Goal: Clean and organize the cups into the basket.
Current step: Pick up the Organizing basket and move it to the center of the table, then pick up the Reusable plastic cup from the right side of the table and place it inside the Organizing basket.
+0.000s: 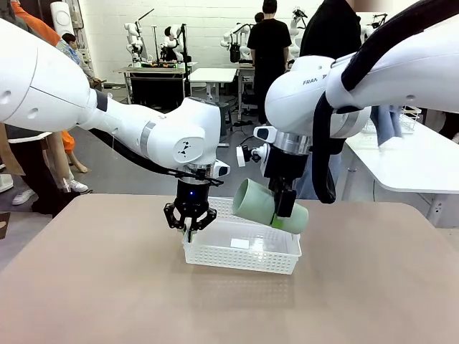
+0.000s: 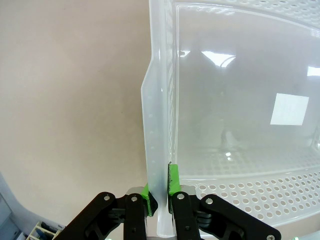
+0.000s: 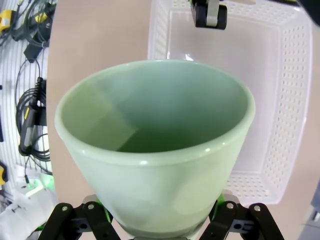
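Front: left claw [image 1: 190, 228] pinches the basket [image 1: 240, 259] by its left wall, right claw [image 1: 285, 204] clamps the green cup [image 1: 258, 202] tilted just above the basket; left wrist: pads [image 2: 173, 179] shut on that wall; right wrist: cup over basket, so it's the placing step, lowering and release next, I'd judge.

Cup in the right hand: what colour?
The cup is pale mint green, plain, no print. Best in the right wrist view.

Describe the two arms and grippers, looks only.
Both glossy white, rounded joints. The left arm has a dark emblem on a joint cap; the right arm shows lettering starting FRAN and a thick black cable loop. The left gripper and right gripper: black linkage fingers, green pads.
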`<control>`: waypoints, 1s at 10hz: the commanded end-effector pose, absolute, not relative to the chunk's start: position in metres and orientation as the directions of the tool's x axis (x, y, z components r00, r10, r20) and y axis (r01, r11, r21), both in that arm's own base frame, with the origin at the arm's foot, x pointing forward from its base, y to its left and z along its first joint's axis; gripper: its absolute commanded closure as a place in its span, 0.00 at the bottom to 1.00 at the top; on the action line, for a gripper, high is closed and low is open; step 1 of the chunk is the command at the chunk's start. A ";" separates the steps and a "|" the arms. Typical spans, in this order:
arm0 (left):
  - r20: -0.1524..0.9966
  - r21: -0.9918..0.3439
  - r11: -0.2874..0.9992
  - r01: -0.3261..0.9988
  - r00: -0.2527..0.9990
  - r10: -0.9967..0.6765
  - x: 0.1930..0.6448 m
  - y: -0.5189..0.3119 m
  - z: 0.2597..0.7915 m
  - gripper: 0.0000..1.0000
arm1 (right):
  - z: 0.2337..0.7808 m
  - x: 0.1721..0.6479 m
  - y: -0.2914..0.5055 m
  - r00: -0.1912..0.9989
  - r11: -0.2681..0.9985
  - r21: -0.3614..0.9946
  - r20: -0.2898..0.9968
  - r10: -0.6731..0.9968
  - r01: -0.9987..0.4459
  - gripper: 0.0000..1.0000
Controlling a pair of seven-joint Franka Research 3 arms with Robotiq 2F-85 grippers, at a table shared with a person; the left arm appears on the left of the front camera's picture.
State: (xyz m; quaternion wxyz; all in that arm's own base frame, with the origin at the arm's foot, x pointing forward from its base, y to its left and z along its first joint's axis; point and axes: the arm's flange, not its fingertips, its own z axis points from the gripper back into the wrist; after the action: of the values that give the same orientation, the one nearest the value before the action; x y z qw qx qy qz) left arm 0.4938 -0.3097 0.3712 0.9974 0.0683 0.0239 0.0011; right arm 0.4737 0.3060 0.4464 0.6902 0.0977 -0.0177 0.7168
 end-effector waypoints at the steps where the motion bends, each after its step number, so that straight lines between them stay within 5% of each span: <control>1: -0.049 0.139 0.990 0.005 0.999 0.002 0.494 -0.309 0.370 1.00 | 0.440 0.483 0.314 0.020 -0.003 0.121 0.186 0.982 -0.993 0.18; 10: -0.049 0.139 0.990 0.005 0.999 0.002 0.494 -0.309 0.370 1.00 | 0.383 0.528 0.311 0.067 0.026 0.182 0.228 0.971 -0.983 0.18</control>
State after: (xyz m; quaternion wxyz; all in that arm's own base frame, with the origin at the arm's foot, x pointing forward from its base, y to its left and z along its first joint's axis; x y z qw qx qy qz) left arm 0.4938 -0.3097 0.3712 0.9974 0.0683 0.0240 0.0011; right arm 0.5188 0.3050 0.3855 0.7161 0.1284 -0.0120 0.6860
